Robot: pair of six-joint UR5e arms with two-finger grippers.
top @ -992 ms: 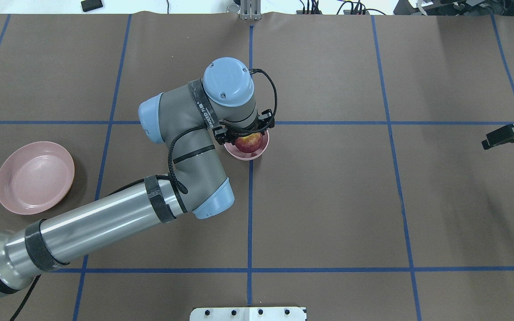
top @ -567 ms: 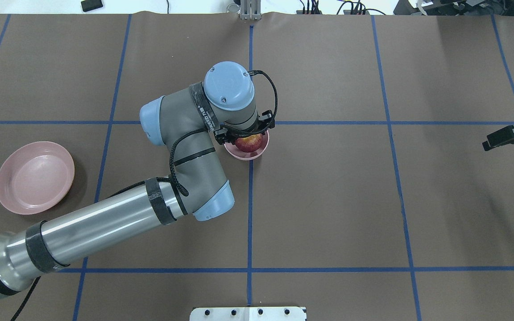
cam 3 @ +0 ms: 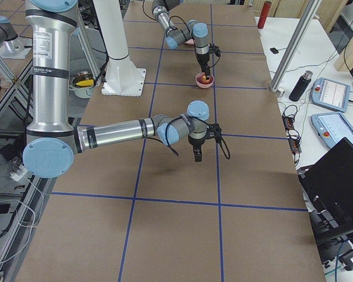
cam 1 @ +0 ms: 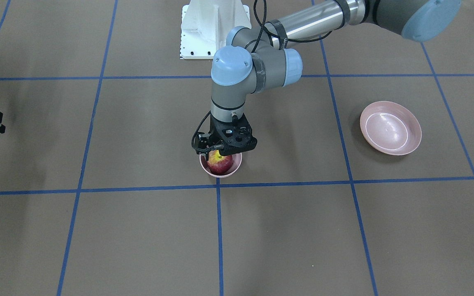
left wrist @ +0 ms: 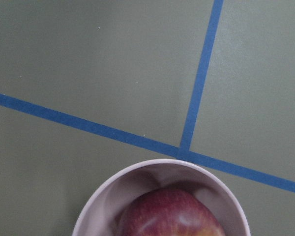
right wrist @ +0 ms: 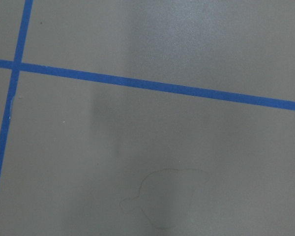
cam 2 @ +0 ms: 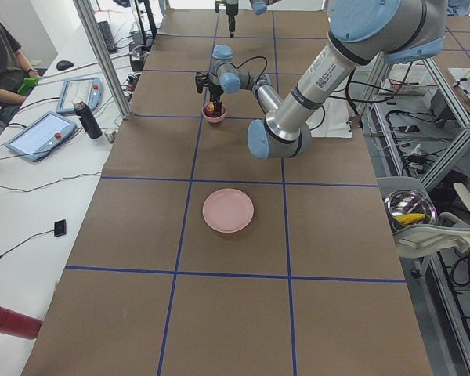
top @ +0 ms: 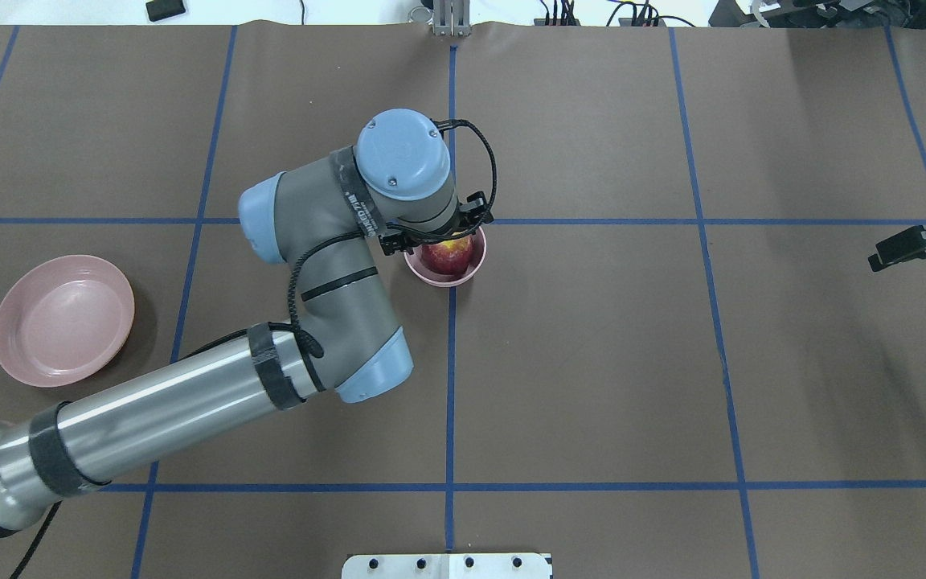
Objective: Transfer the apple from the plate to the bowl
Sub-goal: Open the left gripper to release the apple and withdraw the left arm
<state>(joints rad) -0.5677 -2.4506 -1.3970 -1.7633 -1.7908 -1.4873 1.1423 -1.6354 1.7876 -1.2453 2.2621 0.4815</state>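
Small dark red apple [cam 1: 220, 163] sits in the small deep pale pink bowl [cam 1: 221, 174], so the transfer looks done. Left jaws hang just above it, apparently parted and gripping nothing, probably post-release. Wide shallow pink plate [cam 1: 390, 128] is well apart. Right jaws are parked aside, out of the way; they're open.

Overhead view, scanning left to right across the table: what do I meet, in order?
plate → bowl with the apple in it → right gripper
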